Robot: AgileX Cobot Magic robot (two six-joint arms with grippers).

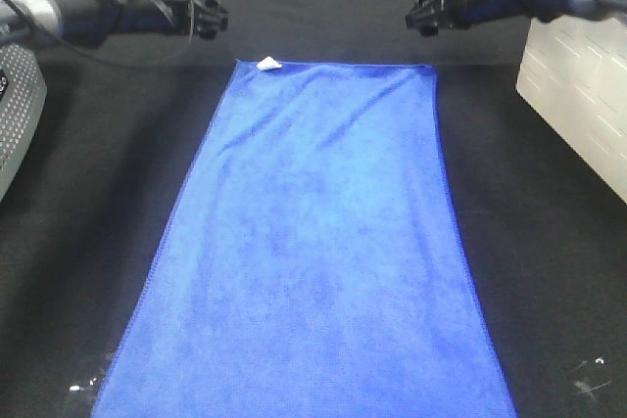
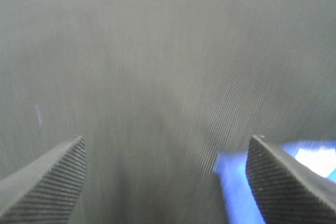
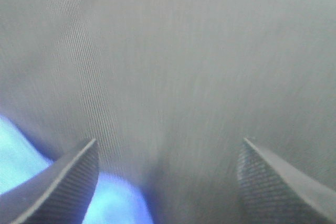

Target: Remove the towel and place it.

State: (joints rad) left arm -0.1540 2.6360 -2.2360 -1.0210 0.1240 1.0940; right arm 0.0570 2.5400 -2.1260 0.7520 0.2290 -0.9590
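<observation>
The royal-blue towel [image 1: 313,242] lies spread flat on the black table covering, running from the far middle to the near edge, with its white tag [image 1: 268,64] at the far left corner. My left gripper [image 1: 217,19] hovers open just beyond that corner. My right gripper [image 1: 415,17] hovers open just beyond the far right corner. In the left wrist view the open gripper [image 2: 165,182] frames black cloth with a blue towel corner [image 2: 236,187] beside one finger. In the right wrist view the open gripper [image 3: 168,182] shows a blue corner [image 3: 118,200] likewise.
A white brick-patterned box [image 1: 578,95] stands at the right. A grey perforated object [image 1: 15,115] sits at the left edge. Black fabric [image 1: 88,222] covers the table on both sides of the towel.
</observation>
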